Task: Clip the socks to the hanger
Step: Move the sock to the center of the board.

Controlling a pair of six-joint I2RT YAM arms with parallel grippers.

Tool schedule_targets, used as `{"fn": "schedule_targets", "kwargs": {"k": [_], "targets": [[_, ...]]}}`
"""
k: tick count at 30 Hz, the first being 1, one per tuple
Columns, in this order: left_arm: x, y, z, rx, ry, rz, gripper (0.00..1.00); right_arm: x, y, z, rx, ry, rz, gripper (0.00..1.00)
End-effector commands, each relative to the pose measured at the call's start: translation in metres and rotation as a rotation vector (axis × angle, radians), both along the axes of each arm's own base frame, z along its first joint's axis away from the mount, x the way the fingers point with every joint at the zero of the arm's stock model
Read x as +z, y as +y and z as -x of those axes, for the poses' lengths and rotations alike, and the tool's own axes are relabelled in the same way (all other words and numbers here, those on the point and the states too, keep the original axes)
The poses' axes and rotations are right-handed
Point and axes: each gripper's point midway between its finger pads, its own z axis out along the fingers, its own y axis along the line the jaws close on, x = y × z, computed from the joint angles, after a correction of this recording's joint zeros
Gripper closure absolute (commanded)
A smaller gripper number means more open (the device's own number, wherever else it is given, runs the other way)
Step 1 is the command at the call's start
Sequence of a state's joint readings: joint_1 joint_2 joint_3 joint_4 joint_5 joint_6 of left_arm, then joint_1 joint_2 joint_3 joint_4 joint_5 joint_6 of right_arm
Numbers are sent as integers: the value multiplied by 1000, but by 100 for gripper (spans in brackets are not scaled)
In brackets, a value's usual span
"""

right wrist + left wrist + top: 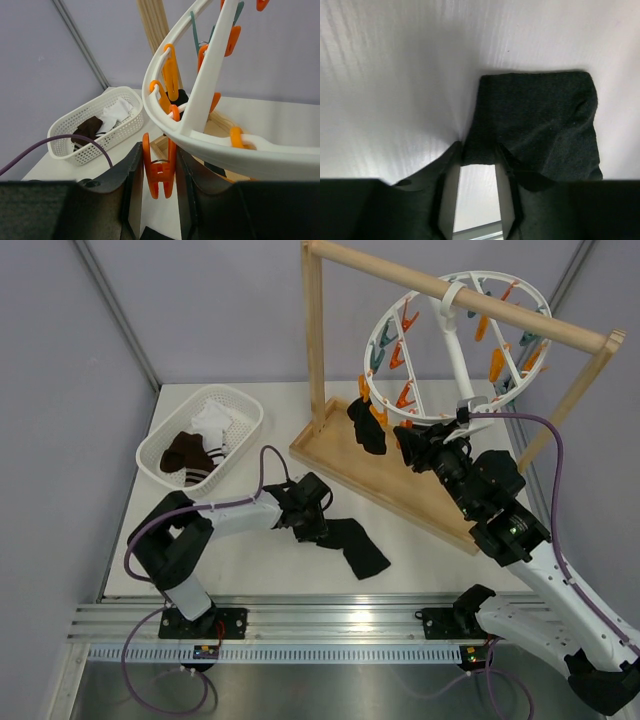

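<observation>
A black sock (355, 545) (540, 125) lies flat on the white table. My left gripper (318, 525) (477, 155) is down at the sock's near edge, jaws narrowed but open, with that edge between the fingertips. The hanger (450, 335) (225, 150), a white ring with orange and teal clips, hangs from the wooden rail. Another black sock (367, 425) hangs clipped at its left. My right gripper (415, 445) (159, 155) is shut on an orange clip (160, 172) under the ring, pressing both handles.
A white mesh basket (240, 400) (65, 145) at the back left holds brown (185, 448), white (215, 425) and striped socks. The wooden frame stand (380, 480) has its base board right of the table's middle. A purple cable (60, 142) crosses the right wrist view.
</observation>
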State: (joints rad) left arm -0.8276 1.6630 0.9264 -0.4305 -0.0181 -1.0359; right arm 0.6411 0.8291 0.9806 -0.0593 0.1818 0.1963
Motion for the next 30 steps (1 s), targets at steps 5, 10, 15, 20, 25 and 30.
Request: {"fn": "schedule_targets", "kwargs": {"k": [5,10,15,20,25,30], "targets": [[-16,38,-3,-57,-23,-219,97,-46,7,9,57,117,108,100],[24,83,-68,-215,-211,-449,93,-46,9,8,62,117,109,100],[38,103,-119,-366,-261,-552,48,-47,13,7,71,123,104,100],[62,90,-116,-183,-260,-386,1,-43,11,10,73,120,97,100],[68,43,-80,-32,-211,-84,8,-42,8,10,61,113,100,100],[69,-9,-59,-72,-235,27,17,-42,9,10,64,118,98,100]]}}
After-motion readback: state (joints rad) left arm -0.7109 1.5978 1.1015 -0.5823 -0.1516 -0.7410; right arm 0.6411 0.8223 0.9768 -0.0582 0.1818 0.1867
